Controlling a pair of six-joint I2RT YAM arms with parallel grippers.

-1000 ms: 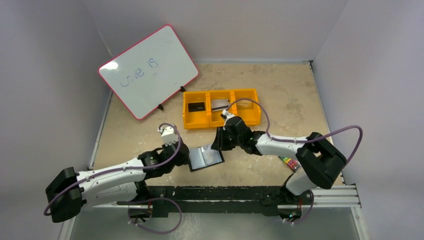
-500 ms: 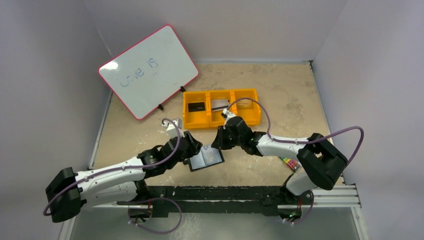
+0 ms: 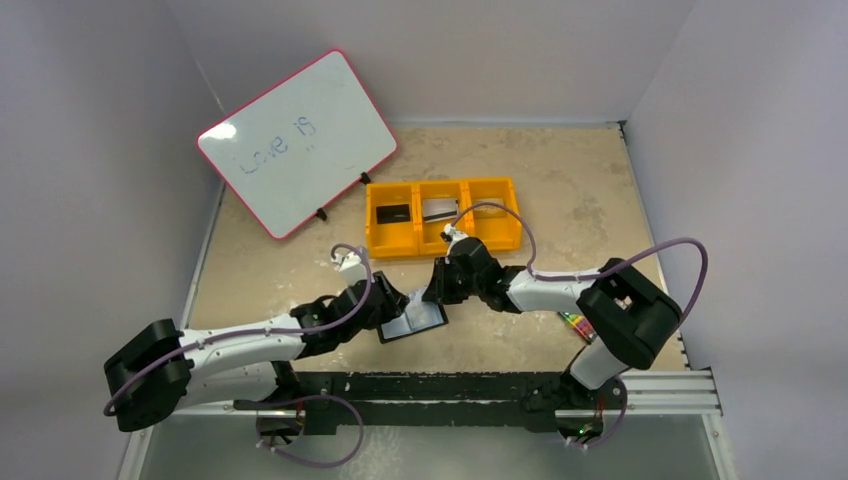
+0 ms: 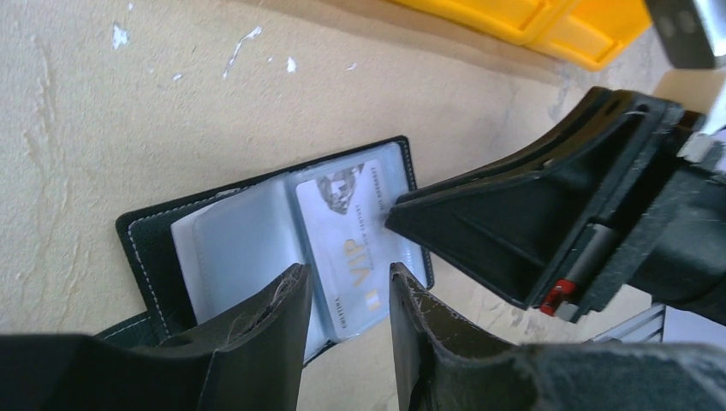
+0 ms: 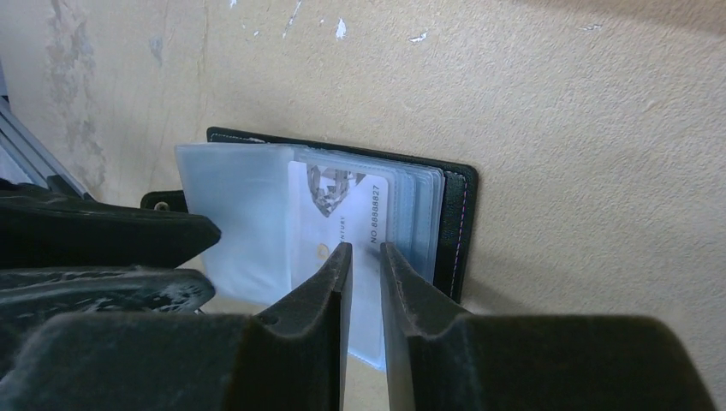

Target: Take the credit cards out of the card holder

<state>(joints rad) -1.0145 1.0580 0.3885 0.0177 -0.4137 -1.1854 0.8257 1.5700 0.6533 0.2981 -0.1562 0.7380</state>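
The left end effector (image 4: 349, 276), slightly open, has moved in, so the card holder (image 4: 145, 244) with its pale credit card (image 4: 342, 223) now lies just under it, ready for pulling; whether the right end effector (image 5: 364, 250) grips, I cannot tell.

card holder (image 4: 141, 244): black, white stitching | credit card (image 4: 342, 240): silvery-grey | tray (image 3: 395, 244): orange

Holder (image 3: 413, 318) on the table (image 3: 560, 190), before the tray (image 3: 400, 251).
You have it lying open, a card (image 4: 347, 231) in its sleeve; left gripper (image 3: 395, 302) at its left edge, right gripper (image 3: 436, 292) at its far right corner; whiteboard (image 3: 297, 142) far left, markers (image 3: 577, 325) right.
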